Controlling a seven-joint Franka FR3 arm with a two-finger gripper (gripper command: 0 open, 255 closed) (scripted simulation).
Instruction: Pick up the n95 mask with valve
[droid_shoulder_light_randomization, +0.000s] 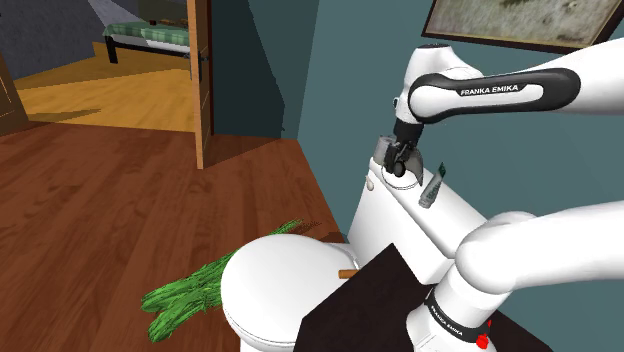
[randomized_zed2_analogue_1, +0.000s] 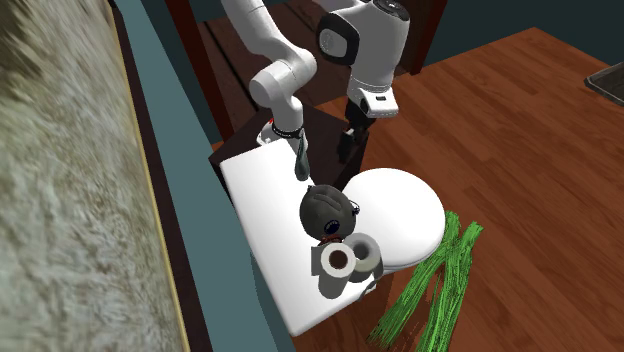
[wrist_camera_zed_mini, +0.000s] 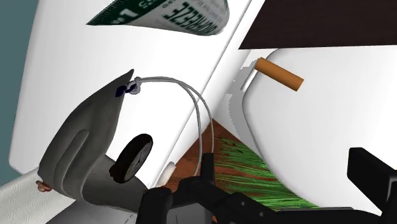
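Shoulder view: the gripper (droid_shoulder_light_randomization: 404, 158) hangs just above the grey mask (droid_shoulder_light_randomization: 383, 152) on the toilet tank (droid_shoulder_light_randomization: 425, 228). Second exterior view: the mask lies between a tube (randomized_zed2_analogue_1: 300, 152) and a paper roll (randomized_zed2_analogue_1: 346, 260). Wrist view: the fingers (wrist_camera_zed_mini: 159, 202) are spread and clasp nothing, with the mask outside them.

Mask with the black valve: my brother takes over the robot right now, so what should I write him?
The end effector is open and holds nothing.
The grey mask lies on the white toilet tank lid, between a tube and a toilet paper roll. It is ahead of the fingers, not between them.
Done: nothing is grasped yet.
Left: line up over the mask, lower, close on it, lift.
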